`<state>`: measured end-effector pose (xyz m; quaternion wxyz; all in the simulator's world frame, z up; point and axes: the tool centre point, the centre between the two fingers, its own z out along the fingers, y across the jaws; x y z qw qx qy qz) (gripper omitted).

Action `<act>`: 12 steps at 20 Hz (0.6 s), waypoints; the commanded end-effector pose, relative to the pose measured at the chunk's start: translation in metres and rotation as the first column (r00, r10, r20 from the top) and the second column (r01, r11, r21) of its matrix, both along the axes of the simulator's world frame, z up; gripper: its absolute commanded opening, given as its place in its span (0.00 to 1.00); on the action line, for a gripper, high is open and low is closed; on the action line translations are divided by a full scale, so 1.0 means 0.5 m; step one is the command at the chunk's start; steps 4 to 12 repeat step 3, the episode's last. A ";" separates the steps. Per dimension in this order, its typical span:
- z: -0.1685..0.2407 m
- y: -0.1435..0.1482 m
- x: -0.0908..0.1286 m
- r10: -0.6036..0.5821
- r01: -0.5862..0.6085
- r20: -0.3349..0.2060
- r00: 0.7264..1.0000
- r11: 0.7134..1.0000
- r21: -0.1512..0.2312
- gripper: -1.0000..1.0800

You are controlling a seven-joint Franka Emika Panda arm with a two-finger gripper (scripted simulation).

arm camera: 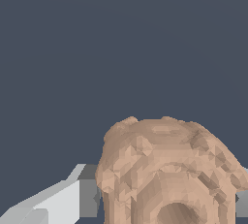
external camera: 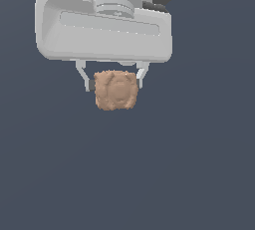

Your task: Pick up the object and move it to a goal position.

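Between the two pale fingers sat the prize: the gripper [external camera: 115,80] was clamped on the object [external camera: 116,90], one finger [external camera: 85,77] pressed to its flank on the exterior view's left, the other [external camera: 142,76] hugging the opposite side. Tan, lumpy and roughly as wide as it was tall, the chunk showed no clear long axis, and it was plainly narrower than the white gripper body above it. It hung directly under that body, centred on it, with its lower half poking out below the fingertips. Nothing but flat dark grey showed beneath it in the exterior view, so whether it was lifted clear of any surface could not be told for certain, though it looked airborne. The wrist view backed the grip up: the object [arm camera: 167,172] filled the near field, a grey pad [arm camera: 88,196] flush against one side. No goal marker showed in either view, so which way the carry had to go stayed unknown. Since the chunk sat square under the tool, any travel looked safe as long as the squeeze held.
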<state>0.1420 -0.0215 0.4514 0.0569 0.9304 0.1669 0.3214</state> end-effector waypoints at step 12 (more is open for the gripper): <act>0.012 -0.001 -0.001 0.000 0.000 0.010 1.000 1.000 0.001 0.00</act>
